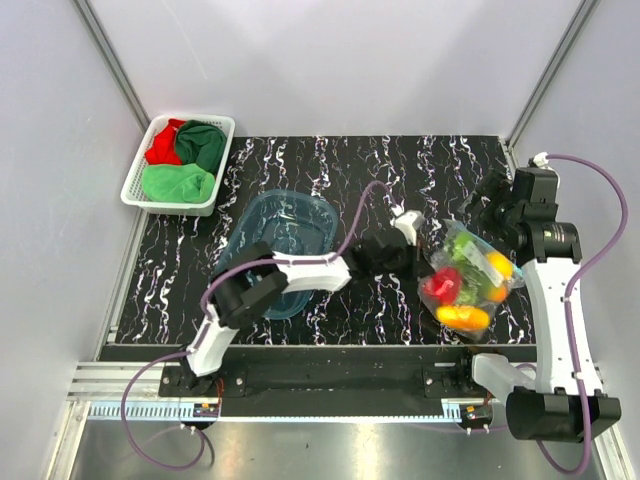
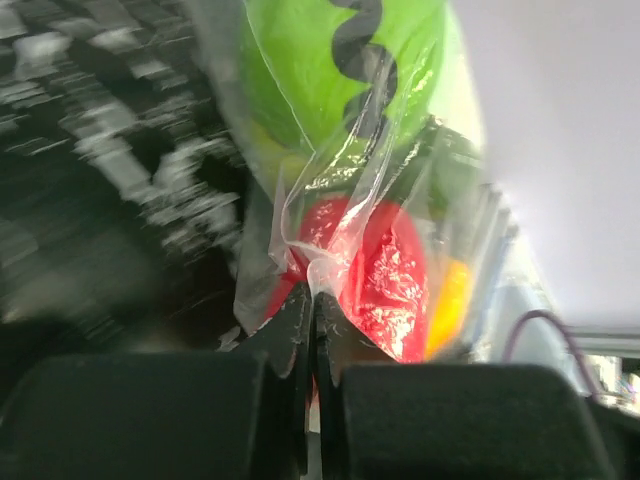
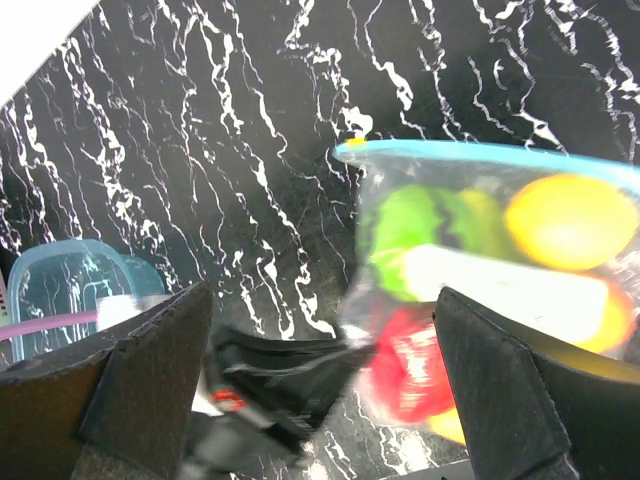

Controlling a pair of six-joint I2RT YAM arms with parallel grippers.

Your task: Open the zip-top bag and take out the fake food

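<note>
Opening step: left gripper (image 2: 312,302) clamps film of the zip-top bag (image 2: 300,215); right gripper (image 3: 320,335), spread empty, probably must seize the zip strip (image 3: 480,154).

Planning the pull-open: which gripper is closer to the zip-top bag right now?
Left. The left gripper is shut on the film of the zip-top bag at its left edge. The right gripper is open near its far edge, not gripping.

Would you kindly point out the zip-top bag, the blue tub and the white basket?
zip-top bag (image 3: 470,151): right wrist view, teal zip strip.
blue tub (image 1: 285,230): top external view, bare inside floor.
white basket (image 1: 170,206): top external view, near wall.
</note>
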